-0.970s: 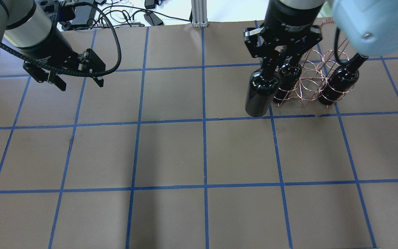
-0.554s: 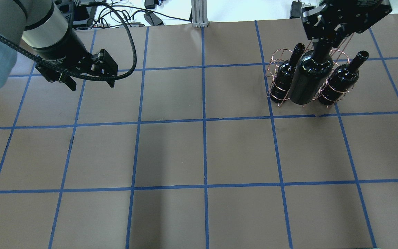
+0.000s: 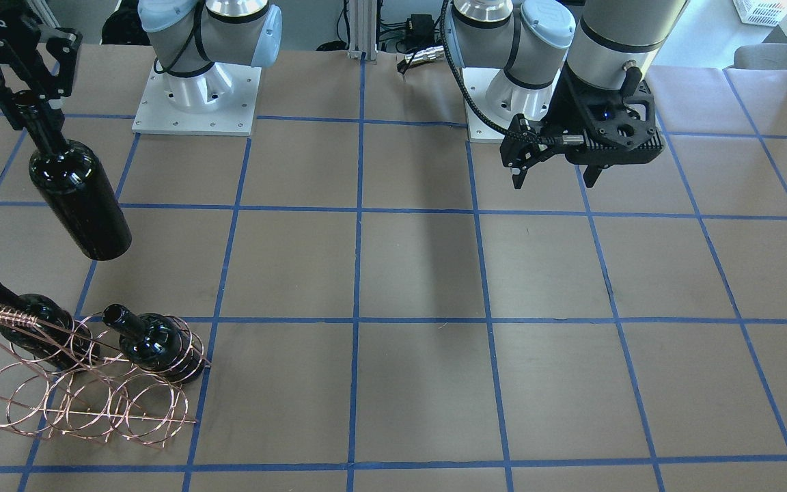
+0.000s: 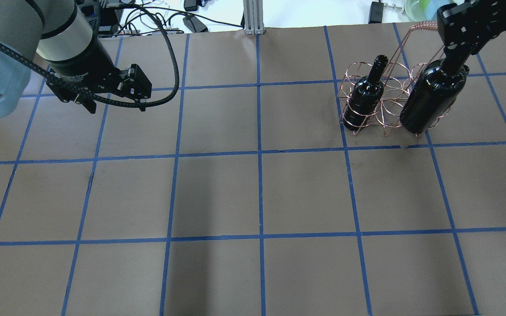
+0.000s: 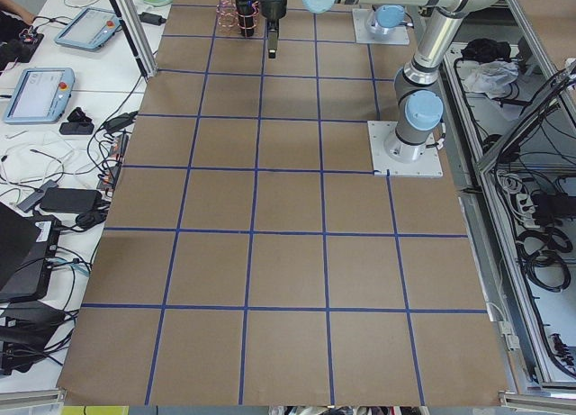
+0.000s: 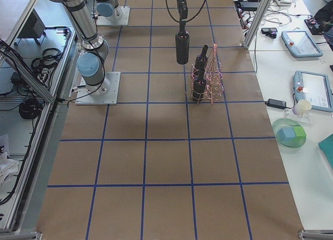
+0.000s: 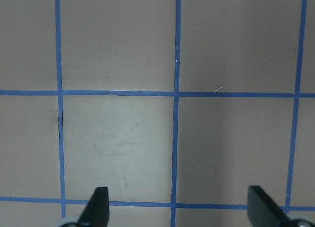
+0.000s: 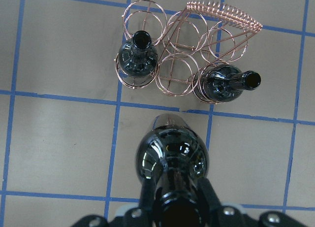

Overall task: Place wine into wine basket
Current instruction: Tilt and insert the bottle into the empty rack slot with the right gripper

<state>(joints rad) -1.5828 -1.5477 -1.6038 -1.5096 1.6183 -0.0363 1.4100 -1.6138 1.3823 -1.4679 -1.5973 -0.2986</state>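
Observation:
My right gripper (image 4: pixel 455 55) is shut on the neck of a near-black wine bottle (image 4: pixel 431 101), which hangs in the air, slightly tilted. In the front view the held bottle (image 3: pixel 79 198) is on the robot's side of the copper wire basket (image 3: pixel 86 400). Two alike bottles (image 3: pixel 28 321) (image 3: pixel 154 345) stand in the basket's near row, at its two ends. In the right wrist view the held bottle (image 8: pixel 172 158) is in front of the basket (image 8: pixel 184 69). My left gripper (image 4: pixel 114 105) is open and empty, far from the basket.
The table is brown paper with a blue tape grid (image 4: pixel 259 153). Both arm bases (image 3: pixel 195 89) stand at the robot's edge. Cables and an aluminium post (image 4: pixel 251 17) lie beyond the far edge. The left wrist view shows bare table under the open fingertips (image 7: pixel 101 207).
My right gripper has carried the bottle from the basket's left end across it to its right end in the overhead view. My left arm has shifted slightly right.

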